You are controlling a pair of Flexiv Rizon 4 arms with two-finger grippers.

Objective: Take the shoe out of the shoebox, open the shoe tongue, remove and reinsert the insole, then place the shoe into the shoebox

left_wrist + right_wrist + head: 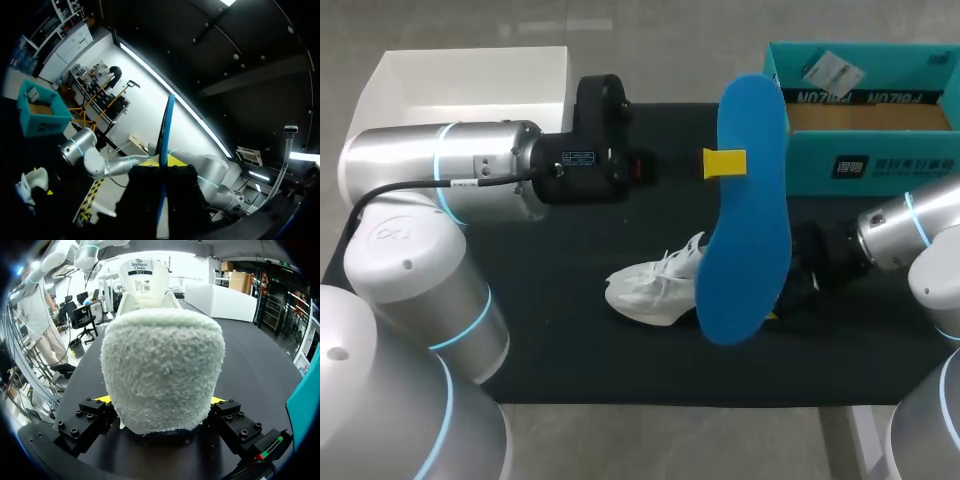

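Insole [750,230] out, pinched in my left claw [723,162]; right claw [160,401] clamps the shoe [160,365] heel; next I'd reinsert it.

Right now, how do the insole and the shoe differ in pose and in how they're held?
The blue insole is up in the air, clamped edge-on in the left gripper; the white shoe rests on the black table, the right gripper shut on its heel. The insole is flat and thin; the shoe is bulky. Both are outside the teal shoebox.
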